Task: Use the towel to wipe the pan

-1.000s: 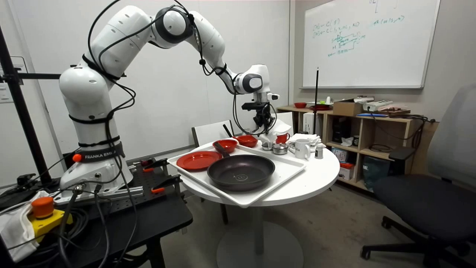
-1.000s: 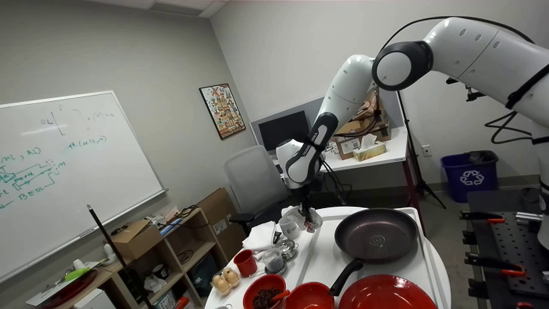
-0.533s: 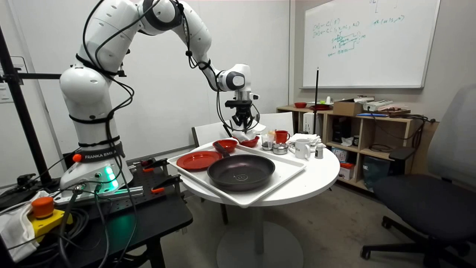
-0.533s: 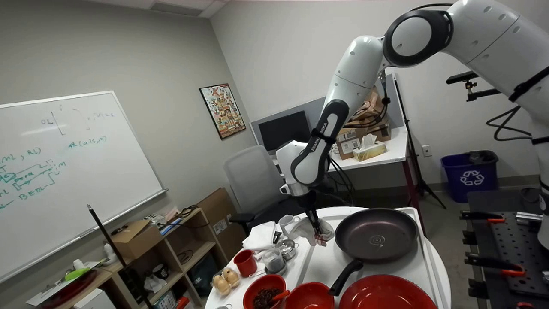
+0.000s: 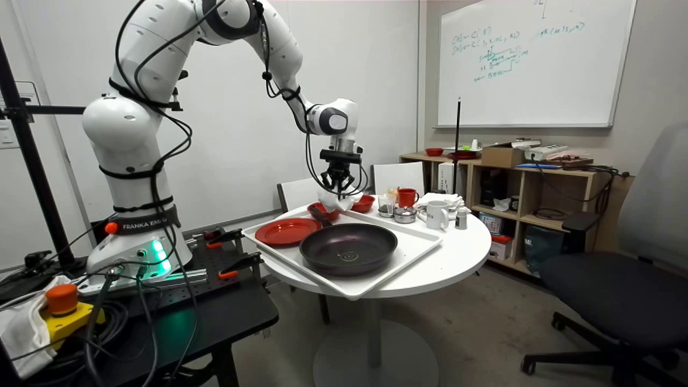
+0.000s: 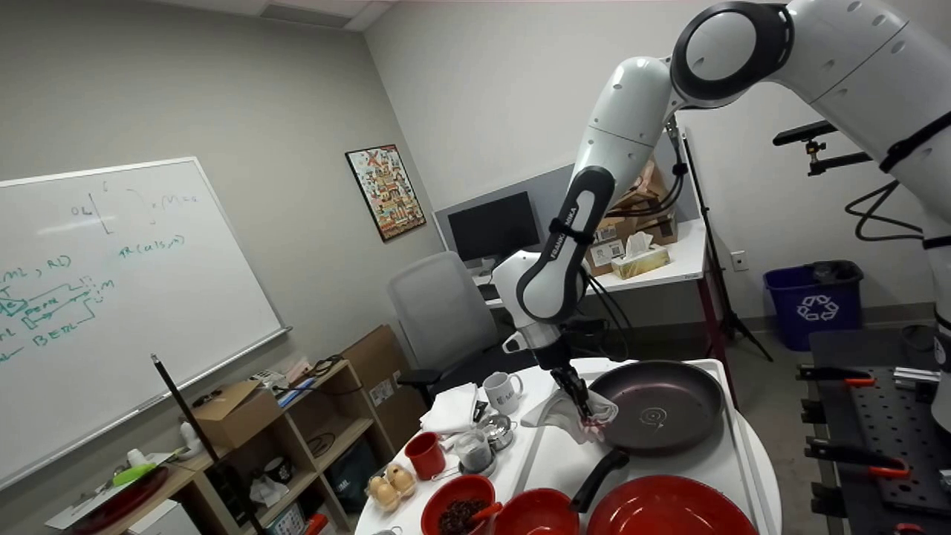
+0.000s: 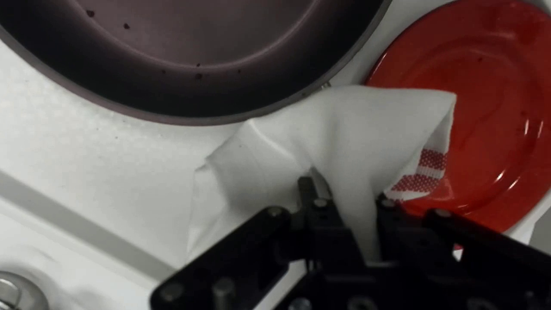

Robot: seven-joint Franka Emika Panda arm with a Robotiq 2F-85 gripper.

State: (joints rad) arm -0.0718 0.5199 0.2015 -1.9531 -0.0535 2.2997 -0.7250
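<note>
Over the white rectangular tray (image 5: pixel 416 242), near the round black frying pan (image 6: pixel 657 412) on it. Done with lifting the red-checked white cloth towel (image 7: pixel 357 137), pinched in the closed black gripper (image 7: pixel 346 193); seemingly yet to wipe the pan's tiny dark specks (image 7: pixel 126 26).

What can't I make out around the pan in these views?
Handle: mostly hidden by the towel in the wrist view.
Pan: cut off by that view's top and left edges.
Specks in it: too small and blurred there to identify.
Plate: cut off by the bottom edge in an exterior view.
</note>
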